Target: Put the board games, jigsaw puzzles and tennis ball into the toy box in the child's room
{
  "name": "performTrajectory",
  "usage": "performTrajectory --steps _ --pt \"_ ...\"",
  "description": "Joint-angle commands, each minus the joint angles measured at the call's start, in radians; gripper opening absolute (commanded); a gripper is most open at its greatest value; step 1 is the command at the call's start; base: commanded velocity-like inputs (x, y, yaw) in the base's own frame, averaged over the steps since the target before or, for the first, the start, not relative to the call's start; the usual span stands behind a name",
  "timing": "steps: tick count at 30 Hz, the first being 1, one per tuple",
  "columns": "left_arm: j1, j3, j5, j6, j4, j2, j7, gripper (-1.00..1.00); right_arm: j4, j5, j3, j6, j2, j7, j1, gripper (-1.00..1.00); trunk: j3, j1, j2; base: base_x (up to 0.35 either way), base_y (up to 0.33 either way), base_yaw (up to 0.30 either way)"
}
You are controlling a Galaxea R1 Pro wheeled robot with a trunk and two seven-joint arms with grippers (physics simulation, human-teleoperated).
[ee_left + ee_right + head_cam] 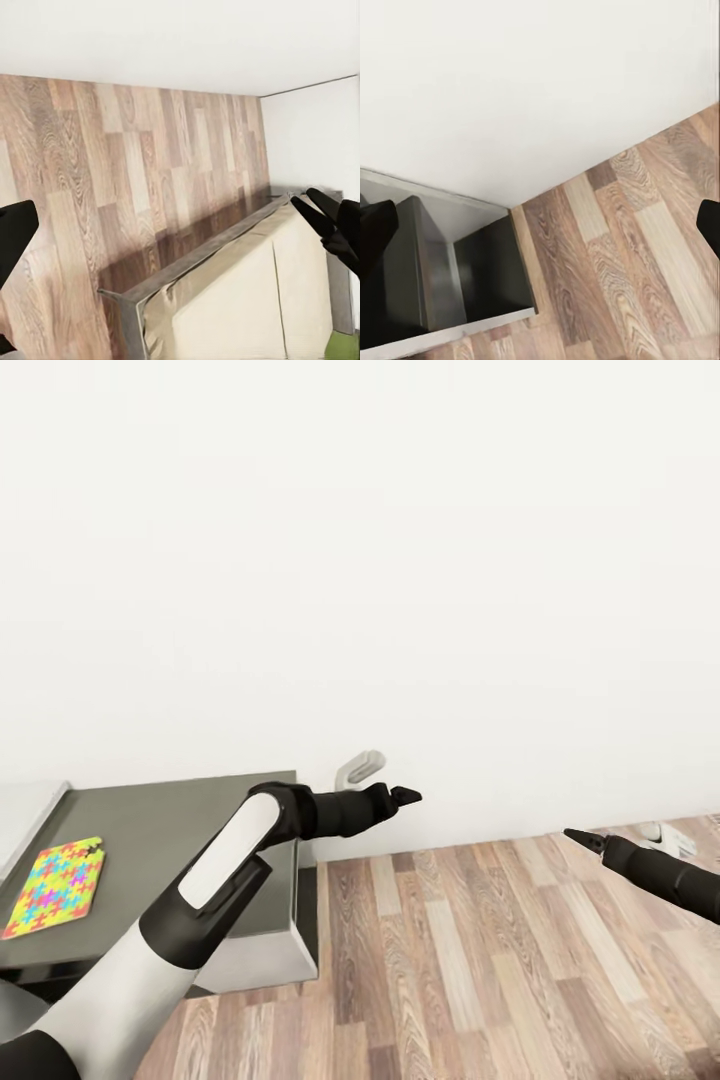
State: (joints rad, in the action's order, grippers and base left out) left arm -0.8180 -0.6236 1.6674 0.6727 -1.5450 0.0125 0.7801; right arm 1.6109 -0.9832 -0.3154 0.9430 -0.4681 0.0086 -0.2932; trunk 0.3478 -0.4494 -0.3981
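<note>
Bright puzzle [55, 885] lies flat on the desk [160, 810] — nearest the left gripper [405, 795], which looks empty, jaws apart; right gripper [585, 840] — can't tell.

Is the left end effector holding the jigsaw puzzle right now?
No. The jigsaw puzzle lies flat on the table, apart from the left end effector.

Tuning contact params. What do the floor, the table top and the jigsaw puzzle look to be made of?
Floor: wood plank or laminate, brown grain and staggered board seams, faint sheen.
Table top: smooth matte grey, uniform with no grain; probably painted board or laminate, can't tell which.
Jigsaw puzzle: thin flat sheet of bright interlocking pieces, likely cardboard; the render leaves it open.
</note>
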Motion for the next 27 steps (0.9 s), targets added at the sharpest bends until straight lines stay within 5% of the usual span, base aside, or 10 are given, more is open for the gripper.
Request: performTrajectory --steps 1,15,27 --pt "-0.001 -0.001 0.010 -0.002 -0.001 0.001 0.010 1.00 0.000 0.000 -0.001 0.005 0.000 0.001 -0.001 1.00 0.001 -0.001 -0.002 0.000 0.000 -0.273" --pt "0.025 0.039 0.009 -0.005 0.048 0.051 0.005 1.00 -0.061 -0.001 0.012 0.007 0.002 -0.091 -0.048 1.00 -0.005 -0.001 -0.002 0.000 0.000 -0.278" --pt "0.048 0.067 0.008 -0.005 0.074 0.070 0.004 1.00 -0.152 -0.002 0.085 0.007 0.027 -0.204 -0.113 1.00 -0.010 -0.001 -0.002 0.000 0.000 -0.281"
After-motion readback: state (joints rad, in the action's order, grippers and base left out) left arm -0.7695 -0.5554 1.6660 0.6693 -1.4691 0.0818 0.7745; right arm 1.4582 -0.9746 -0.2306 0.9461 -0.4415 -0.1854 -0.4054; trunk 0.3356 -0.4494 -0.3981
